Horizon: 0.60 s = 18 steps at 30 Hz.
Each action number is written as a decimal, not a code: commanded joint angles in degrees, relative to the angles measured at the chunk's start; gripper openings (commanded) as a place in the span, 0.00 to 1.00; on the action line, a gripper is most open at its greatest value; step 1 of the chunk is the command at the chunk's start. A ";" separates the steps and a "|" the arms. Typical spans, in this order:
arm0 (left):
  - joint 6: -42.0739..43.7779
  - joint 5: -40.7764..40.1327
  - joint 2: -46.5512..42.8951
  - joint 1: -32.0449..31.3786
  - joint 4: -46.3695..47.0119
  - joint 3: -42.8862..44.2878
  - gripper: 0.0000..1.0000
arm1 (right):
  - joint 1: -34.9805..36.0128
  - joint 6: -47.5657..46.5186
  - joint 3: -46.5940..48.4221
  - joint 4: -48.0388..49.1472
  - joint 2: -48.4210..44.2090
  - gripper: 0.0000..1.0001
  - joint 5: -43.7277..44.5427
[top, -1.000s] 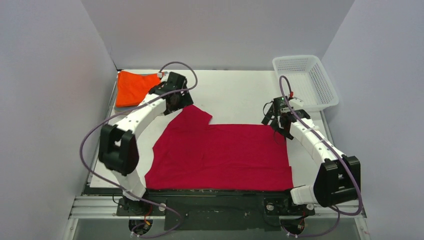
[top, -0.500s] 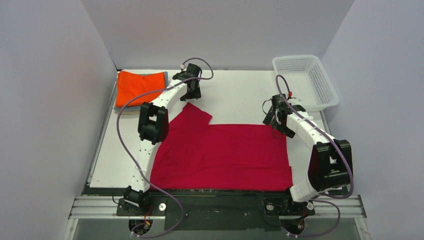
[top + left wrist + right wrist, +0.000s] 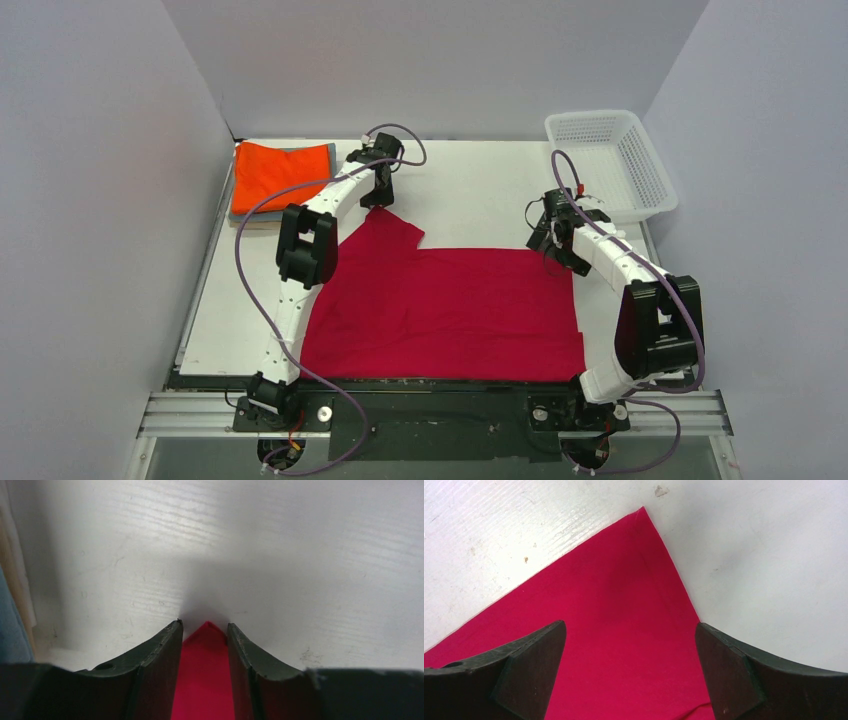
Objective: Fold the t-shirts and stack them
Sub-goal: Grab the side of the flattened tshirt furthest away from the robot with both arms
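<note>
Left gripper (image 3: pixel 205 628): fingers narrowed to a slim gap, straddling the pointed tip of the crimson t-shirt (image 3: pixel 440 300); no pinch evident. Right gripper (image 3: pixel 629 626): fingers spread wide, holding nothing, over the shirt's far right corner. Shirt lies flat mid-table (image 3: pixel 480 190); folded orange t-shirt (image 3: pixel 275 172) sits at the far left corner.

The left gripper (image 3: pixel 378 196) has been swung off the orange t-shirt (image 3: pixel 278 175). It has been set at the far sleeve tip of the crimson t-shirt (image 3: pixel 440 300).
</note>
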 commanded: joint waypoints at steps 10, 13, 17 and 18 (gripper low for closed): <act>-1.26 -0.17 -2.06 -0.46 -2.22 -4.97 0.00 | 1.61 5.59 4.64 2.71 7.09 0.88 8.83; -0.94 -0.15 -2.78 -0.46 -1.60 -4.73 0.00 | 1.99 7.56 6.64 1.92 10.43 0.80 11.30; -0.56 -0.39 -5.95 -0.57 0.32 -7.22 0.00 | 2.50 9.91 10.80 0.27 14.45 0.75 12.26; -0.41 -0.34 -7.82 -0.63 2.02 -9.39 0.00 | 2.55 10.81 11.35 0.03 15.91 0.75 12.43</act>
